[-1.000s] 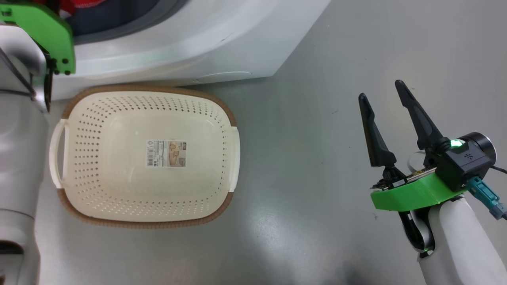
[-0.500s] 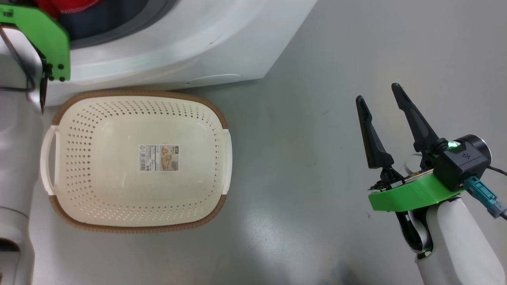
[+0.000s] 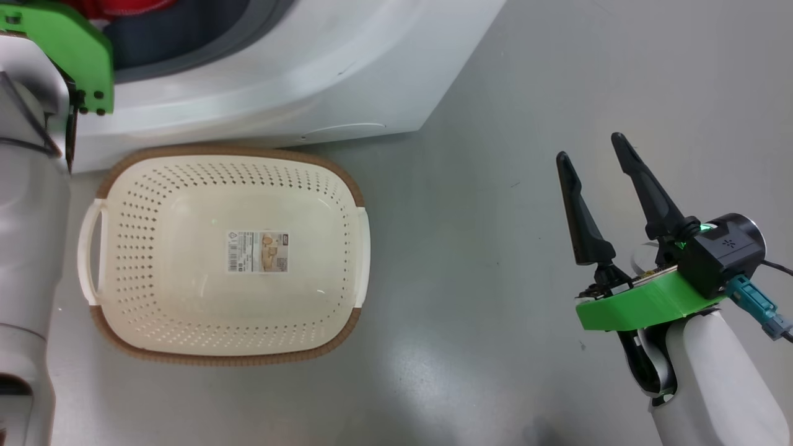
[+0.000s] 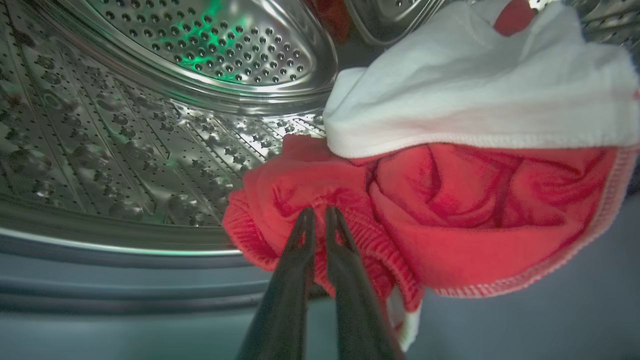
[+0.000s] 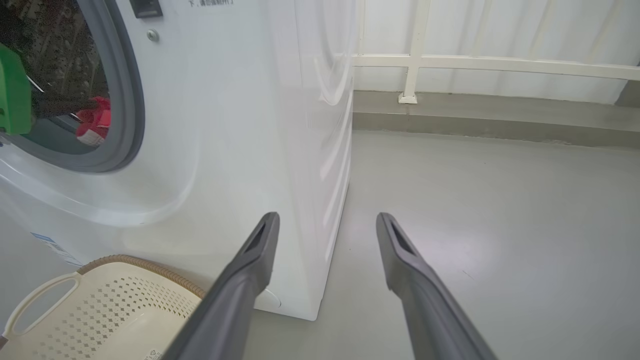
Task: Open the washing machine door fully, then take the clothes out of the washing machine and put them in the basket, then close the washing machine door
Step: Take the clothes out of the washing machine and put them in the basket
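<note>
The left tool [image 4: 320,215] is pinched narrow on a fold of the red-and-white clothes [image 4: 450,225], heaped just ahead of it inside the drum [image 4: 150,125] of the washing machine [image 3: 279,74]. The right tool [image 3: 590,145] stands wide, holding nothing, above the floor [image 3: 483,322]; left of it sits the basket [image 3: 347,179], a paper sticker [image 3: 258,252] inside.

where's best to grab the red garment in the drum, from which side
Pinch the red garment by its bunched near fold, straight in through the opening, where the left tool is. It bulges over the drum lip; white cloth covers the top.
</note>
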{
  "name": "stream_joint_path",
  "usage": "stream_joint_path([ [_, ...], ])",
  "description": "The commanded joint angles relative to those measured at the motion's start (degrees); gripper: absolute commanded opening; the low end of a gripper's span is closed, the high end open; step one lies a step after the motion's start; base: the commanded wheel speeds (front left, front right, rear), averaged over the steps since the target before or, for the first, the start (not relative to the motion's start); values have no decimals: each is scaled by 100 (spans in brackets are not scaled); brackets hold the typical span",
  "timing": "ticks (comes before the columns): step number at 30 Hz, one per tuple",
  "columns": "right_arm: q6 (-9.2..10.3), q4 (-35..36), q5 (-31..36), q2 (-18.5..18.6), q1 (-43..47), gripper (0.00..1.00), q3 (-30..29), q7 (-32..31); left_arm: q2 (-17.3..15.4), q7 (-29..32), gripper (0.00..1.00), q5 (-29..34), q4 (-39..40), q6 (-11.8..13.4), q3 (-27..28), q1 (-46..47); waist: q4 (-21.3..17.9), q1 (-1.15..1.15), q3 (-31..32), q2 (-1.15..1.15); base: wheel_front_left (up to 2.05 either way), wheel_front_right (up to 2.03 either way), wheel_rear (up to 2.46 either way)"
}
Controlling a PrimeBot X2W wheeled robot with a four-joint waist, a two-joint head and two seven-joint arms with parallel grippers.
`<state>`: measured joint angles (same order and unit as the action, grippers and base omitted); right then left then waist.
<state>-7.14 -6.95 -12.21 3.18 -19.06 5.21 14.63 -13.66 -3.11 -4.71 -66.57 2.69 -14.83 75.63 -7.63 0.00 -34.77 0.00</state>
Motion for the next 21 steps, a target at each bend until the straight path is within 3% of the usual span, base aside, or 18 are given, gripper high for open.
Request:
stream_joint_path([
  [1,-35,109,-18,-30,8,100,99,37,-267,-134,0,-90,182,53,122,-11,38,0,58,0,0,0,0],
  [12,-35,95,110,-30,151,100,-52,37,-126,-1089,0,-674,674,-103,510,-652,301,0,437,0,0,0,0],
  [21,-35,74,185,2,324,100,-111,37,-36,-1185,0,-808,1992,-140,638,-1733,499,0,919,0,0,0,0],
])
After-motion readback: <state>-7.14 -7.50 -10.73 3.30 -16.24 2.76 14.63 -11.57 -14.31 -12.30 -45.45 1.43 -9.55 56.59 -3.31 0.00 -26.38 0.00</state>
